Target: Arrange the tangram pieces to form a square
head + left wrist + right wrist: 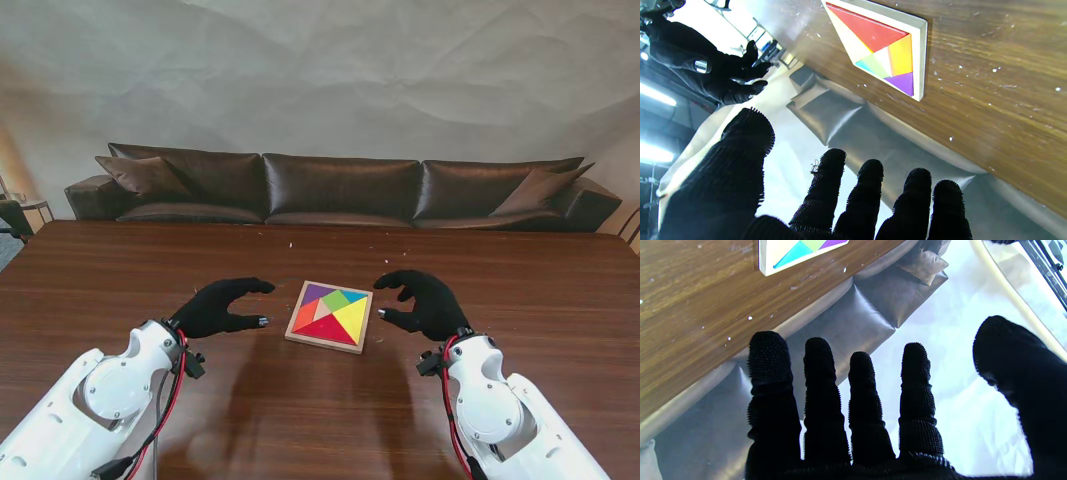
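Tangram square looked complete in its tray.
The tangram pieces (331, 313) filled the wooden tray (325, 345); left hand (222, 307) at nine o'clock and right hand (423, 300) at three hovered empty, fingers spread, seemingly clear of finished work.

Both arms (90, 400) are smooth white with round joints. Red and black cables run behind the wrists. The left hand (215, 308) and right hand (425, 300) wear bumpy black gloves.

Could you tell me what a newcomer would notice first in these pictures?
The bright tangram stands out, its coloured pieces filling a pale square frame in the middle of the dark wooden table. A black-gloved left hand and right hand hang open either side of it, touching nothing.
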Robot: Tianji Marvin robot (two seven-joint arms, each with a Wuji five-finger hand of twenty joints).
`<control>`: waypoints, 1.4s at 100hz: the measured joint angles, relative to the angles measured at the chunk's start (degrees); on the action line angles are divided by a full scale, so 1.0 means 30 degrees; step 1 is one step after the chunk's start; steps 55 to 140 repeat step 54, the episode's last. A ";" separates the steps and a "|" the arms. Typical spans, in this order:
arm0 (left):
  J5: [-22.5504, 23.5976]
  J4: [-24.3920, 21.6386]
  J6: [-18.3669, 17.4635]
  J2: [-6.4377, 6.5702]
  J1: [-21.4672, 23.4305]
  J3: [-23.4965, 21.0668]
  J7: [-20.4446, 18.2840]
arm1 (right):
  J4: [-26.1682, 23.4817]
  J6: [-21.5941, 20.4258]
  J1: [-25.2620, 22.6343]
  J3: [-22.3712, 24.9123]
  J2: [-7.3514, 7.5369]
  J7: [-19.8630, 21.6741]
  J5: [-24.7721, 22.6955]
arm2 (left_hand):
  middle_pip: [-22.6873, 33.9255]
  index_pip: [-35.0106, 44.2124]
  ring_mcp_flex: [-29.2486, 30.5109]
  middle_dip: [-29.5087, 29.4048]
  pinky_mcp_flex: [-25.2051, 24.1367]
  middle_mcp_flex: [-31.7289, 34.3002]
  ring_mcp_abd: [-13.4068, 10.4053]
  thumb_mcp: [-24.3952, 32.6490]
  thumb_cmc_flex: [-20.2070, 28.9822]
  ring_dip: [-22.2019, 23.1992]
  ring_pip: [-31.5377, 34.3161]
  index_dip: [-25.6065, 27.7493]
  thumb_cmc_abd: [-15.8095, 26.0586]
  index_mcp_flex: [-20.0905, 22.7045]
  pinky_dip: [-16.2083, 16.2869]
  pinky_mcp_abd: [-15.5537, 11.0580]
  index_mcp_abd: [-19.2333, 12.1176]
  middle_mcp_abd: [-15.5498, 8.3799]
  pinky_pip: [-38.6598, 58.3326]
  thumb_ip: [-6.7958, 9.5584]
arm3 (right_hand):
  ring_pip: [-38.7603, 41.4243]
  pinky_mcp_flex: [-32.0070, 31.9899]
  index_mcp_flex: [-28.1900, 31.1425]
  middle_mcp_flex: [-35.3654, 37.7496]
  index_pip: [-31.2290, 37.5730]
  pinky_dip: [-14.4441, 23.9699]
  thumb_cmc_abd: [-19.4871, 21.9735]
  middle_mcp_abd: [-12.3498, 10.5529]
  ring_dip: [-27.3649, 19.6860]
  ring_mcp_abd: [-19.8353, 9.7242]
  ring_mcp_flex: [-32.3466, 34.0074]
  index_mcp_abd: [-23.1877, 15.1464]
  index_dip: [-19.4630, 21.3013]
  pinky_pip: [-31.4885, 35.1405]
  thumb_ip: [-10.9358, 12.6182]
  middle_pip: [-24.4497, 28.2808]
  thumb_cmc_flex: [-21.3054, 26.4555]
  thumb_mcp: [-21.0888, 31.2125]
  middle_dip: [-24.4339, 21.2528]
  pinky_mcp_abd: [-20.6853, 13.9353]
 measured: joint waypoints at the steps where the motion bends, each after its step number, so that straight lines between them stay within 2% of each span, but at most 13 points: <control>1: -0.0071 -0.0007 -0.0014 -0.0003 0.0071 -0.0023 0.0062 | 0.0001 -0.0014 -0.0014 -0.0006 0.0002 -0.0101 -0.0032 | 0.0000 0.0000 0.0000 -0.0003 0.0008 -0.0001 0.0003 -0.0024 0.0042 -0.0004 0.0000 0.0015 0.0000 0.0000 -0.0004 0.0000 0.0000 0.0001 -0.0039 0.0000 | -0.0003 0.0000 0.0001 0.0000 0.0000 -0.0001 0.0000 0.0000 -0.0028 0.0000 0.0000 -0.0001 0.0000 -0.0025 0.0000 0.0002 0.0000 0.0000 -0.0013 0.0000; 9: -0.0829 -0.0103 -0.0078 -0.0063 0.0564 -0.0244 0.0278 | 0.0007 -0.0055 -0.0074 -0.0039 -0.0001 -0.0768 -0.0004 | 0.0000 0.0000 0.0000 -0.0159 0.0264 -0.0011 0.0044 -0.0250 0.0141 -0.0008 -0.0005 0.0069 -0.0003 0.0000 0.0017 0.0002 0.0027 0.0016 -0.0919 0.0009 | -0.0009 0.0000 0.0003 0.0000 0.0000 -0.0021 -0.0001 0.0000 -0.0053 0.0000 0.0001 -0.0002 0.0000 -0.0092 0.0000 0.0004 0.0000 0.0000 -0.0027 0.0002; 37: -0.1424 -0.0156 -0.0247 -0.0261 0.1093 -0.0503 0.0857 | -0.0127 -0.0032 -0.0184 0.0049 -0.0059 -0.0784 0.0193 | -0.0080 -0.0003 -0.0200 -0.0196 0.0427 -0.0329 0.0072 -0.0351 0.0324 -0.0032 -0.0068 0.0110 -0.0003 -0.0005 0.0469 0.0005 0.0068 0.0050 -0.1880 0.0018 | -0.0013 0.0000 0.0027 0.0069 0.0041 -0.0129 -0.0004 0.0000 -0.0061 0.0000 0.0032 -0.0002 0.0000 -0.0142 0.0000 0.0006 0.0000 0.0004 -0.0042 0.0003; 43: -0.1444 -0.0153 -0.0257 -0.0282 0.1105 -0.0503 0.0899 | -0.0142 -0.0033 -0.0198 0.0066 -0.0064 -0.0802 0.0165 | -0.0161 -0.0005 -0.0200 -0.0198 0.0428 -0.0329 0.0076 -0.0523 0.0324 -0.0034 -0.0068 0.0110 -0.0003 -0.0008 0.0550 0.0006 0.0068 0.0050 -0.1888 0.0029 | -0.0014 0.0000 0.0029 0.0070 0.0042 -0.0140 -0.0004 0.0000 -0.0063 0.0000 0.0034 -0.0002 0.0000 -0.0149 0.0000 0.0006 0.0000 0.0004 -0.0044 0.0004; 45: -0.1444 -0.0150 -0.0258 -0.0289 0.1107 -0.0503 0.0926 | -0.0142 -0.0033 -0.0202 0.0071 -0.0065 -0.0812 0.0157 | -0.0161 -0.0008 -0.0200 -0.0199 0.0428 -0.0329 0.0076 -0.0526 0.0324 -0.0034 -0.0068 0.0110 -0.0003 -0.0008 0.0637 0.0005 0.0068 0.0050 -0.1895 0.0372 | -0.0014 0.0000 0.0029 0.0070 0.0043 -0.0145 -0.0004 0.0000 -0.0063 0.0000 0.0036 -0.0002 0.0000 -0.0165 0.0000 0.0007 0.0000 0.0004 -0.0046 0.0004; 140: -0.1505 -0.0121 -0.0263 -0.0316 0.1109 -0.0484 0.1063 | -0.0143 -0.0020 -0.0214 0.0091 -0.0077 -0.0864 0.0177 | -0.0167 -0.0011 -0.0200 -0.0204 0.0427 -0.0330 0.0076 -0.0532 0.0324 -0.0038 -0.0069 0.0110 -0.0003 -0.0008 0.0736 0.0006 0.0071 0.0050 -0.2119 0.0373 | -0.0015 0.0000 0.0032 0.0074 0.0047 -0.0158 -0.0004 0.0000 -0.0063 0.0000 0.0040 0.0007 0.0000 -0.0216 0.0000 0.0007 0.0000 0.0004 -0.0047 0.0004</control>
